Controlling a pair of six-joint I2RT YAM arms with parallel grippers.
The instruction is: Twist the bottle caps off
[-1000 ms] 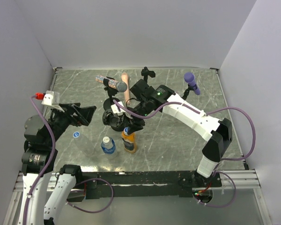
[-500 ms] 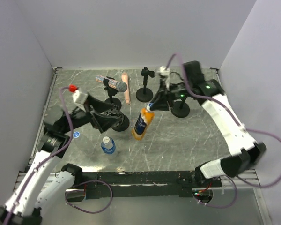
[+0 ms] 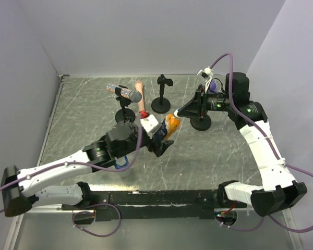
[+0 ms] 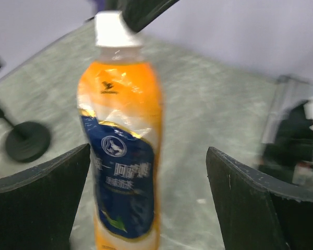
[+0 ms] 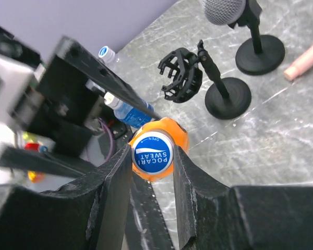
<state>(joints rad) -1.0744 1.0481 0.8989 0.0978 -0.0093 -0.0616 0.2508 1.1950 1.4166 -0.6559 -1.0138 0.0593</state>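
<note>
An orange bottle (image 3: 170, 126) with a blue label hangs tilted above the table. Its blue cap (image 5: 152, 152) reads POCARI SWEAT, and my right gripper (image 5: 152, 156) is shut on that cap from both sides. In the top view the right gripper (image 3: 175, 114) sits at the bottle's upper end. My left gripper (image 4: 148, 151) is open, with the bottle's body (image 4: 122, 156) between its fingers and closer to the left finger (image 4: 47, 192). From above, the left gripper (image 3: 161, 141) is at the bottle's lower end. A blue bottle (image 5: 129, 112) stands below, mostly hidden behind the left arm.
Microphone stands sit at the back: an empty clip stand (image 3: 162, 95), a stand with a grey-headed microphone (image 3: 128, 95) and a round base (image 3: 201, 124) under the right arm. A pink rod (image 3: 141, 102) lies by them. A purple microphone head (image 3: 212, 86) shows behind the right wrist.
The right gripper lifted the orange bottle off the table and carried it back and to the right. The left arm swung in from the left, and its open fingers now straddle the bottle.
</note>
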